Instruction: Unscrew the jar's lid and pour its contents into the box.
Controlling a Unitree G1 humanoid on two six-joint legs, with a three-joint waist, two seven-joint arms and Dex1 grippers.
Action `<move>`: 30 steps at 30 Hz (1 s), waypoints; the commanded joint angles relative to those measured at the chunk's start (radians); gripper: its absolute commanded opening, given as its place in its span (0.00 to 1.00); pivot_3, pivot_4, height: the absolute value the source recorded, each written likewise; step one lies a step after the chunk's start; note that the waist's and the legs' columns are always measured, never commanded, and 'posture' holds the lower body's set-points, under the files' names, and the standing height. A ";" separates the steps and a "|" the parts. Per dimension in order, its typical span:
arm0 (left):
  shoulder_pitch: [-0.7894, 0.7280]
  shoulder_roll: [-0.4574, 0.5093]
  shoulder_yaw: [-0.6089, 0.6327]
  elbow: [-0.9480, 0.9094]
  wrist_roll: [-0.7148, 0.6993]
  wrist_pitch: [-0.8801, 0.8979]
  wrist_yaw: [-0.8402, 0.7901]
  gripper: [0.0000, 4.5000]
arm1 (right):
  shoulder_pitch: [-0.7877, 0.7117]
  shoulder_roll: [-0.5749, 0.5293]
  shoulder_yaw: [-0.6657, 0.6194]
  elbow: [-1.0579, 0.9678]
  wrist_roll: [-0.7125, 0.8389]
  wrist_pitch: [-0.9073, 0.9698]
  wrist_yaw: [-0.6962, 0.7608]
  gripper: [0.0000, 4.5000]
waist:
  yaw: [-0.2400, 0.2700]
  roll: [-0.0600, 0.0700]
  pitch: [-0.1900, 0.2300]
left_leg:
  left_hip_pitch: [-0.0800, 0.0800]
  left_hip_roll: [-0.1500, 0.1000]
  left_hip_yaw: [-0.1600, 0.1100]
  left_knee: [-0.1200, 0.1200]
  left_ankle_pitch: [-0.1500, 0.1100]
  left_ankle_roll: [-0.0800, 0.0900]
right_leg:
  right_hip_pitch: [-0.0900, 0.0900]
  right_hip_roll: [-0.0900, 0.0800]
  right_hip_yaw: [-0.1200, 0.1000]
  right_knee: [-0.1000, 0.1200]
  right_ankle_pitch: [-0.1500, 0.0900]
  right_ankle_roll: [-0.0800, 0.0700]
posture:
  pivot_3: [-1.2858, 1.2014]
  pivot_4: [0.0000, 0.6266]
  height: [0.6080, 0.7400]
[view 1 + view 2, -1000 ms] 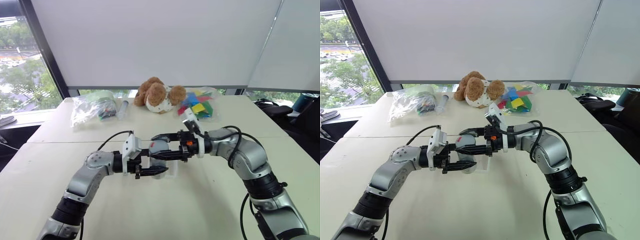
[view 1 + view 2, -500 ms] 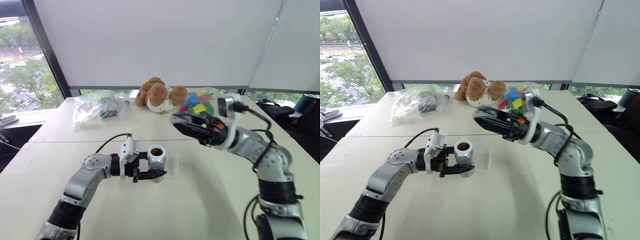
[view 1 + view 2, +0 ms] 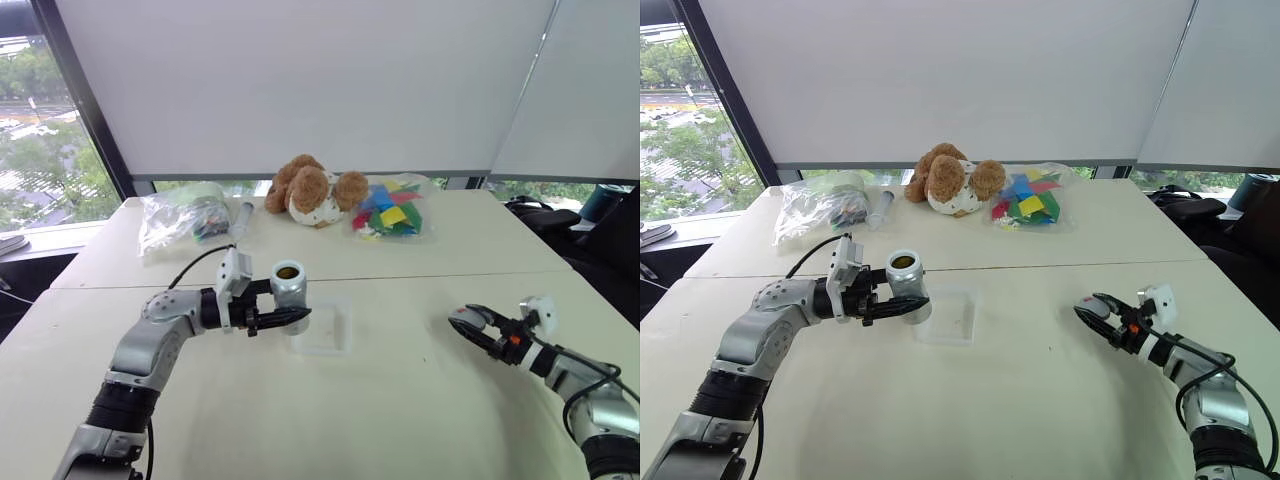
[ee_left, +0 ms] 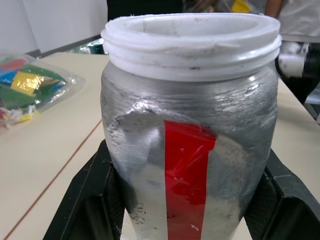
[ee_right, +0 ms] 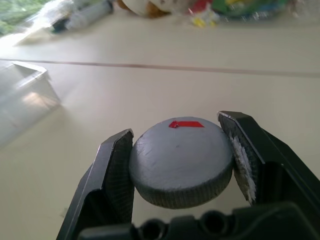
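The silver-grey jar with the red label stripe is cut off at its base in the left wrist view, and the black fingers cover its sides. The dark brown contents are too small to make out. Part of the round grey screw lid's rim sits behind the right gripper's fingers.

I see the jar upright and lidless, its white threaded rim bare, a red stripe running down its silvery body. My left tool clamps it, one black finger on each side. A bag of colourful blocks lies on the desk behind.
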 commanded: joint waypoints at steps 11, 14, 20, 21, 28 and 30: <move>-0.132 -0.011 0.010 0.145 0.055 -0.038 0.015 0.52 | 0.053 -0.037 -0.115 -0.116 0.109 0.026 0.039 0.99 | 0.006 0.000 0.000 | -0.001 0.000 0.000 0.000 0.000 -0.001 | 0.001 -0.001 0.000 0.000 0.000 0.000 | 0.52 0.24 1.00; -0.197 -0.006 -0.022 0.266 0.198 -0.212 0.075 0.52 | 0.153 -0.112 -0.134 -0.482 0.195 0.157 0.058 0.99 | 0.007 0.003 0.001 | 0.000 0.000 0.000 0.000 0.000 -0.001 | 0.001 -0.001 0.000 0.000 0.000 0.001 | 0.52 0.24 1.00; -0.320 -0.031 -0.084 0.504 0.424 -0.552 0.224 0.52 | 0.335 -0.158 -0.080 -0.947 0.243 0.276 0.045 0.99 | 0.009 0.001 0.000 | 0.000 0.000 -0.003 0.000 0.000 -0.001 | 0.001 0.001 -0.001 0.000 0.000 0.001 | 0.52 0.24 1.00; -0.334 -0.028 -0.106 0.534 0.485 -0.627 0.276 0.52 | 0.355 -0.155 -0.072 -0.979 0.234 0.277 0.041 0.99 | 0.011 0.001 0.000 | 0.000 0.000 -0.003 0.000 0.000 -0.001 | 0.001 0.001 -0.001 0.000 0.000 0.001 | 0.52 0.24 1.00; -0.372 -0.002 -0.236 0.653 0.938 -1.046 0.800 0.52 | 0.452 -0.094 -0.055 -1.058 0.215 0.291 -0.038 0.99 | 0.031 0.001 0.001 | -0.003 -0.001 -0.001 0.005 0.000 -0.001 | 0.001 -0.001 0.000 -0.001 0.002 0.003 | 0.52 0.24 1.00; -0.386 0.033 -0.301 0.662 1.124 -1.081 1.012 0.52 | 0.458 -0.085 -0.057 -1.064 0.215 0.294 -0.054 0.99 | 0.031 0.001 0.001 | -0.003 -0.001 -0.001 0.005 0.000 -0.001 | 0.001 -0.001 0.000 -0.001 0.002 0.004 | 0.52 0.24 1.00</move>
